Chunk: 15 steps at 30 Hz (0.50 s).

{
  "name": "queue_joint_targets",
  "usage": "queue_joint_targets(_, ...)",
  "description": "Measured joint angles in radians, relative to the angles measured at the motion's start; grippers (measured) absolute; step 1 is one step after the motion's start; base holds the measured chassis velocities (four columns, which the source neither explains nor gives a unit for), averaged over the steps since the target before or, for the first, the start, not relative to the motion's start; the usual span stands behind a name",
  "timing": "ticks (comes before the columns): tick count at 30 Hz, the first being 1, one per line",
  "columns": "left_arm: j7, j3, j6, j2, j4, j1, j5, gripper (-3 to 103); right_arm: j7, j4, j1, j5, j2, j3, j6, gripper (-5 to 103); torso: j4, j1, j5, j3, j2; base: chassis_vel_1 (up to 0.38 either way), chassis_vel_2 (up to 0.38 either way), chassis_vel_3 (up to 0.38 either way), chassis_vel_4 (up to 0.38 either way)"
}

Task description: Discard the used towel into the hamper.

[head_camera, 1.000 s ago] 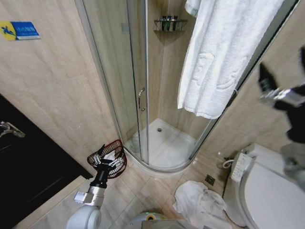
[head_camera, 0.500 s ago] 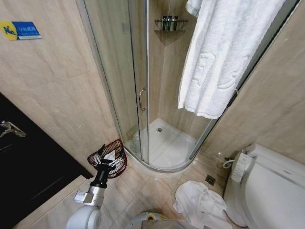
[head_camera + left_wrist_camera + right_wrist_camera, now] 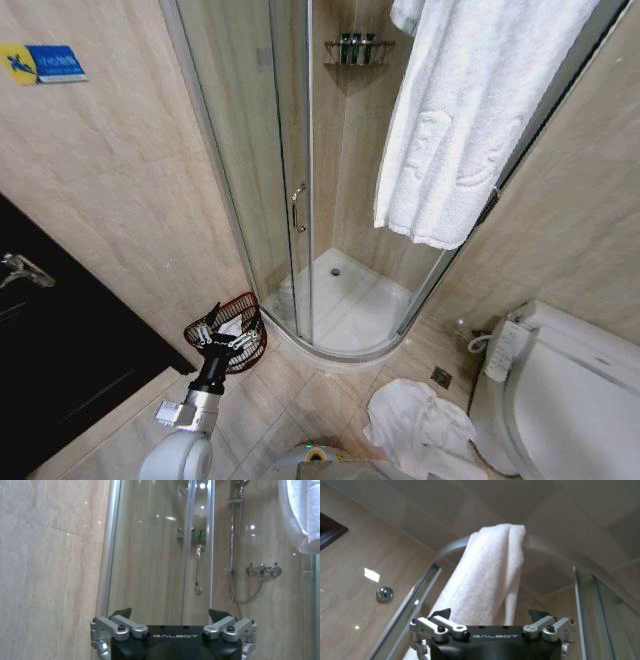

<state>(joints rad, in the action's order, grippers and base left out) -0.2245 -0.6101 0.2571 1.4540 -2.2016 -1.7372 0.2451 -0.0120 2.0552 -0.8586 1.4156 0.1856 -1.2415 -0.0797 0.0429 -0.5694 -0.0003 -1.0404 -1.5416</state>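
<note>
Upper right of the head view: the big white towel (image 3: 470,110) hangs draped over the curved top rail of the shower enclosure (image 3: 300,180), falling in long folds. Thick terry, by the look of it: soft, floppy, light enough, nothing to break, but it will sag and trail once lifted. Best bet, I'd say, is to pinch a bunched fold up near the rail, not the loose hem.

The right gripper (image 3: 490,617) sits raised just below that drape in its wrist view, jaws spread, nothing between them.

Lower left of the head view: the hamper (image 3: 228,330) stands on the floor tiles, beside the shower's curb. The left gripper (image 3: 221,343) is held level, well above and short of it, jaws spread wide and empty. Another white cloth (image 3: 420,425) lies crumpled on the floor, lower centre-right, near the toilet (image 3: 560,400).
</note>
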Motion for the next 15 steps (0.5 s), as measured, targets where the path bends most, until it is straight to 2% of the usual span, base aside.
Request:
queue_joint_targets(3,0.0,0.0,0.0,0.0,0.0,0.0,0.0,100,-0.033,0.069,-0.034,-0.044,0.045,-0.015,-0.008,100,0.0001,0.0,0.0004,0.0,0.0,0.0,0.0,0.0,0.0)
queue_joint_targets(5,0.0,0.0,0.0,0.0,0.0,0.0,0.0,100,-0.036,0.073,-0.038,-0.052,0.049,-0.016,-0.008,100,0.0001,0.0,0.0004,0.0,0.0,0.0,0.0,0.0,0.0)
queue_joint_targets(7,0.0,0.0,0.0,0.0,0.0,0.0,0.0,100,-0.05,0.091,-0.063,-0.1,0.069,-0.019,-0.008,100,0.0001,0.0,0.0005,0.0,0.0,0.0,0.0,0.0,0.0)
queue_joint_targets(15,0.0,0.0,0.0,0.0,0.0,0.0,0.0,100,-0.055,0.115,-0.117,-0.113,0.087,-0.063,-0.007,100,-0.0001,0.0,0.0003,0.0,0.0,0.0,0.0,0.0,0.0)
